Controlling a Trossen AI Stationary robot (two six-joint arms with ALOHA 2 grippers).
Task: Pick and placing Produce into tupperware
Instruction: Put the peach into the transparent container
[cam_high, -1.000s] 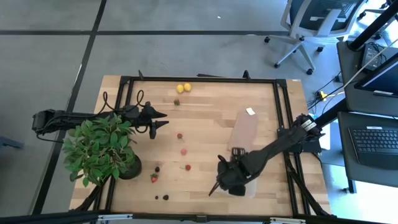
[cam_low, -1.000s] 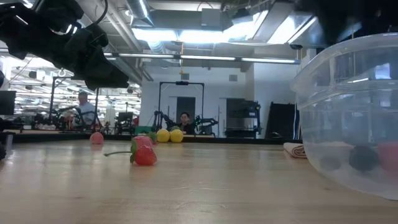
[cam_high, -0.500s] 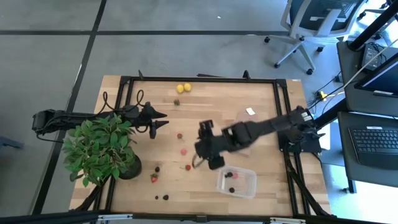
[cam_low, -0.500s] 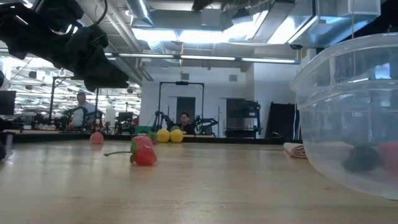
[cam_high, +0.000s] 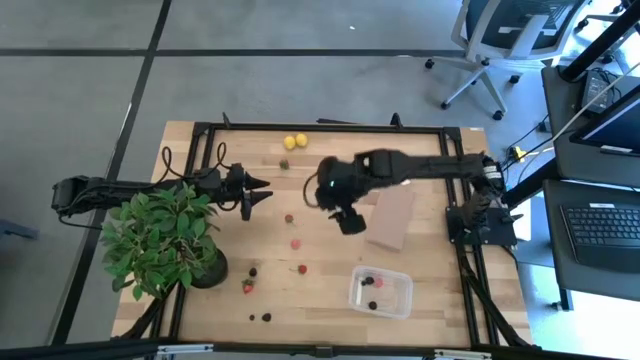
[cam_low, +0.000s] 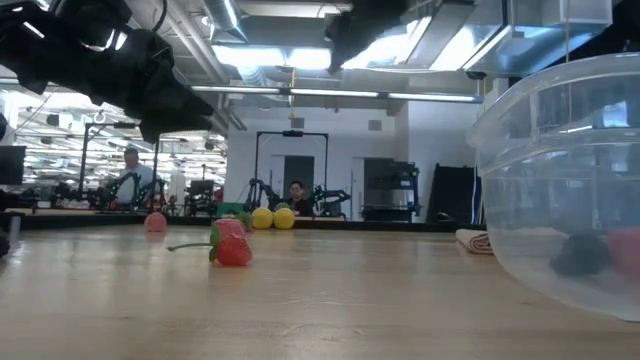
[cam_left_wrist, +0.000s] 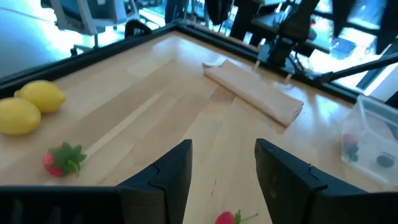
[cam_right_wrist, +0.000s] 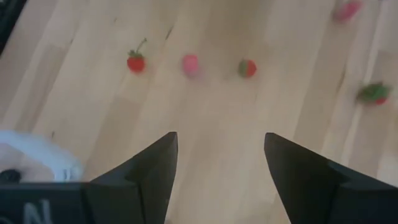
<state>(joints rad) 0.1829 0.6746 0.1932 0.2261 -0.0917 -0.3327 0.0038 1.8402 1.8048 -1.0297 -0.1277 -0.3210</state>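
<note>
Produce lies scattered on the wooden table: two lemons (cam_high: 295, 141), a strawberry (cam_high: 284, 164), a row of red and pink pieces (cam_high: 296, 243), and dark berries (cam_high: 260, 317) near the front edge. The clear tupperware (cam_high: 380, 291) stands on the near right of the table with a few pieces inside (cam_low: 580, 258). My right gripper (cam_high: 334, 203) hangs open above the table's middle, slanting down toward the row of red pieces (cam_right_wrist: 189, 64), nothing between its fingers. My left gripper (cam_high: 256, 192) waits open at the left, above the table.
A potted green plant (cam_high: 160, 240) stands at the near left. A folded pinkish-tan cloth (cam_high: 392, 218) lies right of the middle, partly under my right arm. A black frame (cam_high: 320, 128) borders the table. People show in the room beyond (cam_low: 296, 195).
My right gripper has swung from over the tupperware at the near right toward the table's left and far side, rising and rolling, and now hangs over the middle; the tupperware is uncovered. My left gripper has rolled slightly in place.
</note>
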